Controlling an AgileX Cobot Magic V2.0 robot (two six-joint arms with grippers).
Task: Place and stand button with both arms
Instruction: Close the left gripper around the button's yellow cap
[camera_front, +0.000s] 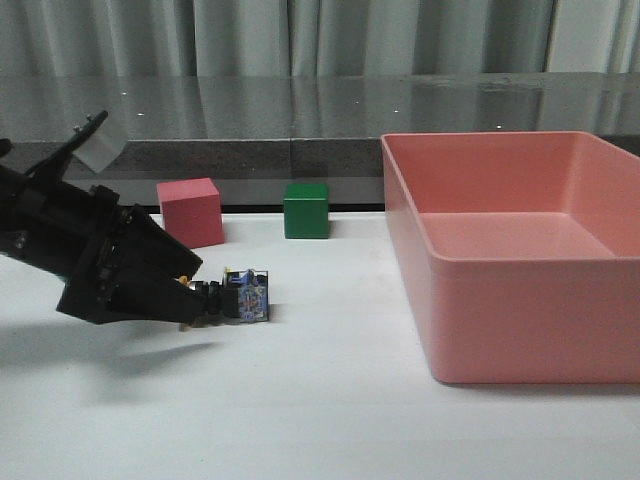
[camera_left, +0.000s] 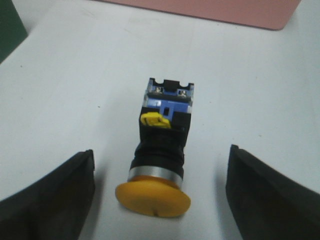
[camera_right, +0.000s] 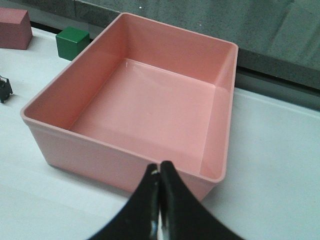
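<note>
Both fingers of my left gripper (camera_left: 157, 197) are spread wide, flanking the yellow-capped, black-bodied push-button (camera_left: 161, 155) lying on its side between them, untouched. My right gripper (camera_right: 159, 210) is clenched, holding nothing, just beside the pink plastic bin (camera_right: 125, 165).

Table (camera_front: 330, 420): white, flat.
On it: button (camera_front: 243, 298) lying sideways; pink cube (camera_front: 190, 212); green cube (camera_front: 306, 210); pink bin (camera_front: 520, 330).

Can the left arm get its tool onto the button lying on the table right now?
Probably yes. The left tool is open, with the button lying on its side between the fingers, yellow cap toward the wrist. Nothing blocks it; the fingers show white table on both sides.
</note>
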